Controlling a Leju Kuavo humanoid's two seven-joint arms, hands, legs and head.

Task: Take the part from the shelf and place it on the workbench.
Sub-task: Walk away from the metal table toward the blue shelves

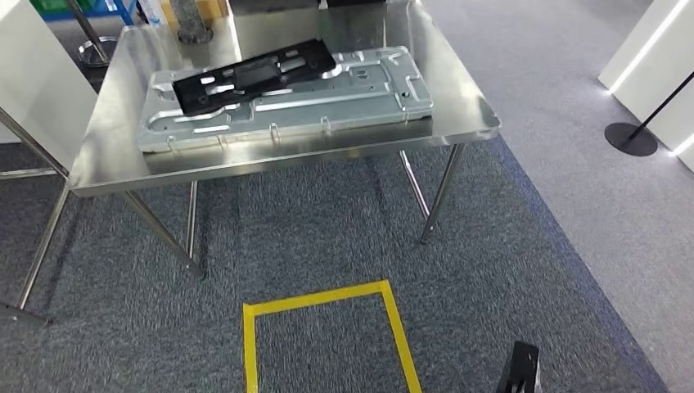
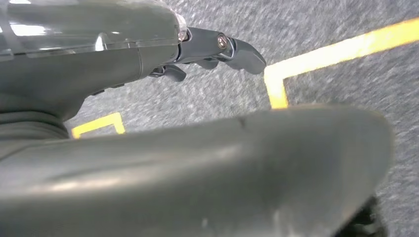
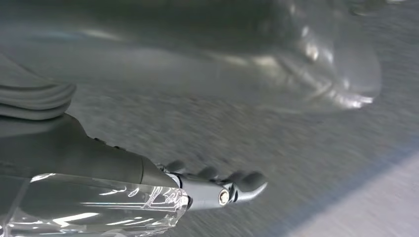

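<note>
Up ahead on the bench (image 1: 458, 123), the black part (image 1: 254, 75) lies on a big silver panel (image 1: 286, 102), toward the far-left corner. Both hands, left hand (image 2: 212, 49) and right hand (image 3: 217, 190), hang empty, fingers loosely extended. Risk: once I'm close, clipping the bench's near edge could jolt it loose.

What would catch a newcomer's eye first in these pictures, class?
Probably the shiny stainless steel workbench at the top of the head view, bearing a large stamped silver metal panel with a flat black plastic part lying across its upper left. Next, the yellow tape rectangle on the grey carpet in front of it.
</note>
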